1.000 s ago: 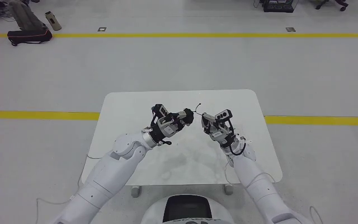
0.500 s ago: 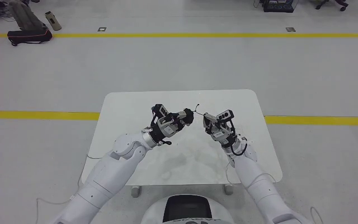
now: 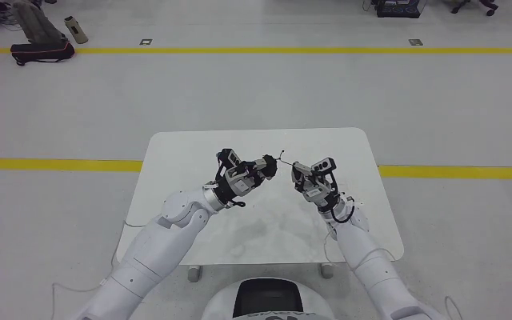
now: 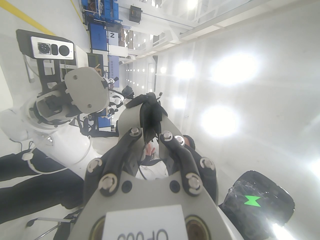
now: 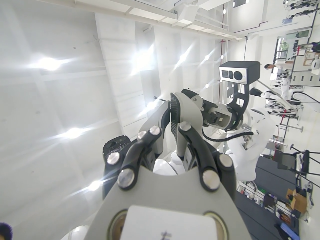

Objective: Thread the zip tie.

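Left gripper (image 4: 148, 111) and right gripper (image 5: 170, 108) are both clamped tight on the thin black plastic zip tie (image 3: 281, 155). Risk: a misaligned tail likely buckles and misses the head.

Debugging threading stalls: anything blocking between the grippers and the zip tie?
Nothing visible. Left gripper and right gripper face each other above the table, both shut on the zip tie; only the tie spans the gap.
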{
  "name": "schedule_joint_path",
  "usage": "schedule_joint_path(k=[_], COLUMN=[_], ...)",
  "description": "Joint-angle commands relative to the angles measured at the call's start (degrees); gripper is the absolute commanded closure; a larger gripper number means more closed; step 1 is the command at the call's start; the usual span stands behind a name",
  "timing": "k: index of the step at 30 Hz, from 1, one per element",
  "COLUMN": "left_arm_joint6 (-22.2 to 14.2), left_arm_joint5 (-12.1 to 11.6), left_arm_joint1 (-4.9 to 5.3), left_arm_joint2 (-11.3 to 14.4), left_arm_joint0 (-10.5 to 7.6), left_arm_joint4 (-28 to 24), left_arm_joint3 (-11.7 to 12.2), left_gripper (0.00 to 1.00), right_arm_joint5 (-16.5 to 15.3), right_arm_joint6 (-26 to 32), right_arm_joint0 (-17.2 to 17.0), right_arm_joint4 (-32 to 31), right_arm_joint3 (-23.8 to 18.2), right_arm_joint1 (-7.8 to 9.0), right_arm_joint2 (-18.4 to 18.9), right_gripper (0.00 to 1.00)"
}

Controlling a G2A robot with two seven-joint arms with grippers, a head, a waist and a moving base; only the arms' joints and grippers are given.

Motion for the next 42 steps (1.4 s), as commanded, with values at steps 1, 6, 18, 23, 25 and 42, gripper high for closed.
schedule_joint_path(k=[1,6,18,23,25,42], left_arm_joint6=[0.0,0.0,0.0,0.0,0.0,0.0], left_arm_joint5=[0.0,0.0,0.0,0.0,0.0,0.0], left_arm_joint1=[0.0,0.0,0.0,0.0,0.0,0.0], left_arm_joint2=[0.0,0.0,0.0,0.0,0.0,0.0], left_arm_joint0=[0.0,0.0,0.0,0.0,0.0,0.0], left_arm_joint4=[0.0,0.0,0.0,0.0,0.0,0.0], left_arm_joint3=[0.0,0.0,0.0,0.0,0.0,0.0], left_gripper=[1.0,1.0,1.0,1.0,1.0,1.0], right_arm_joint5=[0.0,0.01,0.15,0.23,0.15,-0.31], right_arm_joint6=[-0.04,-0.05,-0.48,-0.67,-0.99,-2.04], right_arm_joint0=[-0.07,-0.27,-0.75,-1.0,-1.09,-1.32], right_arm_joint4=[0.07,-0.02,-0.83,-1.01,-1.3,-2.3], right_arm_joint3=[-0.06,-0.17,-0.42,-0.7,-0.6,-0.02], right_arm_joint1=[0.01,0.06,0.41,0.51,0.58,0.98], right_arm_joint2=[0.02,0.05,0.58,0.68,0.78,1.4], right_gripper=[1.0,1.0,1.0,1.0,1.0,1.0])
